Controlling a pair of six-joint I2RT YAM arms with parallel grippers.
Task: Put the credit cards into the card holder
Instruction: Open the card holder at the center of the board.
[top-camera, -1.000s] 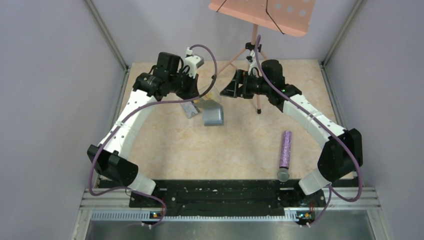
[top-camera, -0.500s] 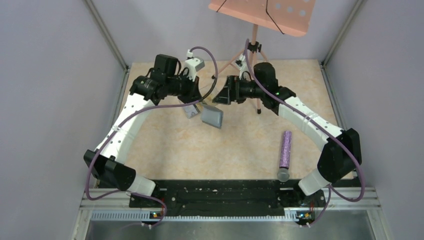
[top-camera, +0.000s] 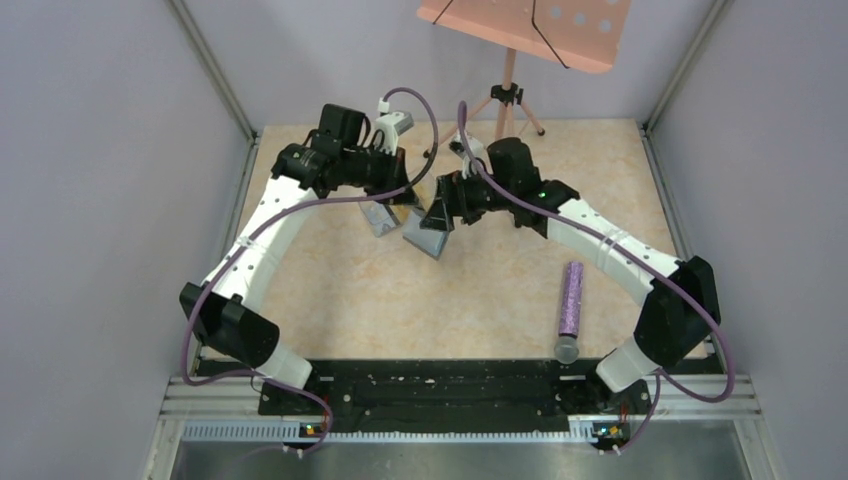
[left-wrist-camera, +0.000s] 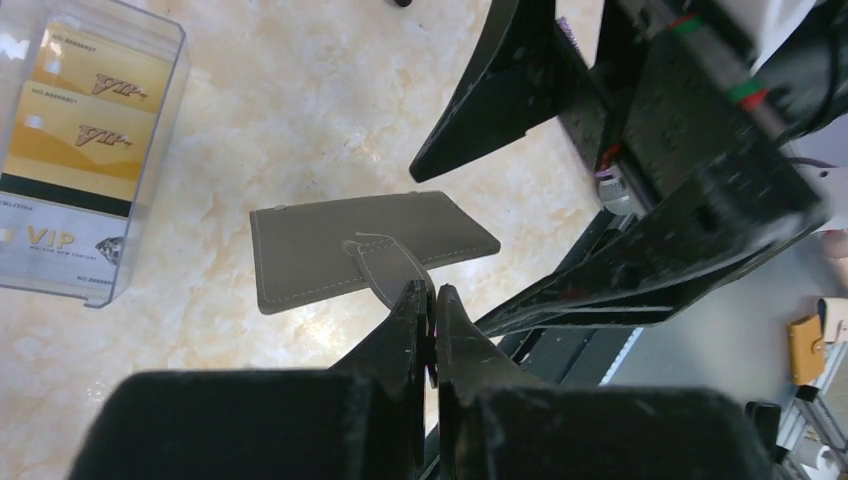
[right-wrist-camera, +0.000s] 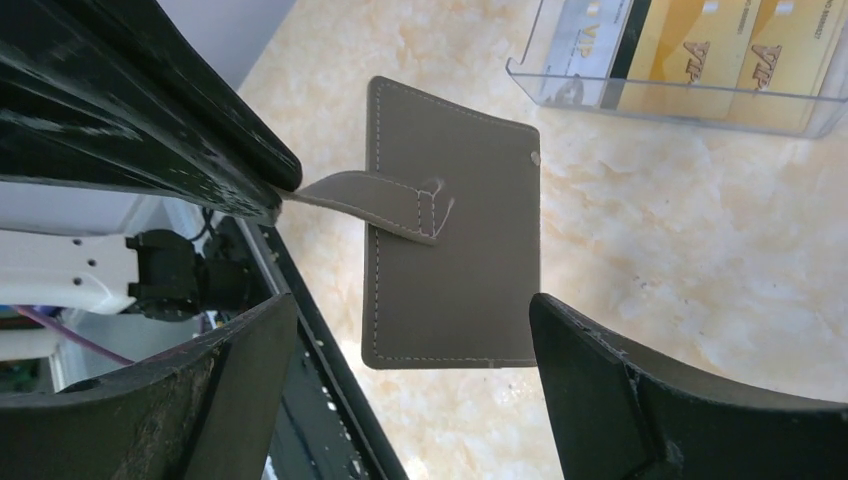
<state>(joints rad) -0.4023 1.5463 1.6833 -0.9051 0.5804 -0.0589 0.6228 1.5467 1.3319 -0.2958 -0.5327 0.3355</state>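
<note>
Early stage. Left claw (left-wrist-camera: 428, 300): pinched shut on strap (left-wrist-camera: 385, 265) of card holder (left-wrist-camera: 330, 245), suspended closed above counter (left-wrist-camera: 300, 100). Right claw (right-wrist-camera: 410, 300): spread wide, empty, straddling holder. Credit cards (left-wrist-camera: 85, 110): inside clear box (left-wrist-camera: 172, 100), none inserted. Remaining: opening holder, transferring every card.

From above, the right tool (top-camera: 437, 213) covers part of the card holder (top-camera: 428, 243), and the left tool (top-camera: 392, 195) hides much of the clear box (top-camera: 378, 222). At the upper left of the left wrist view, the frame edge cuts off that box and its credit cards (left-wrist-camera: 85, 120), whose small print is unreadable.
</note>
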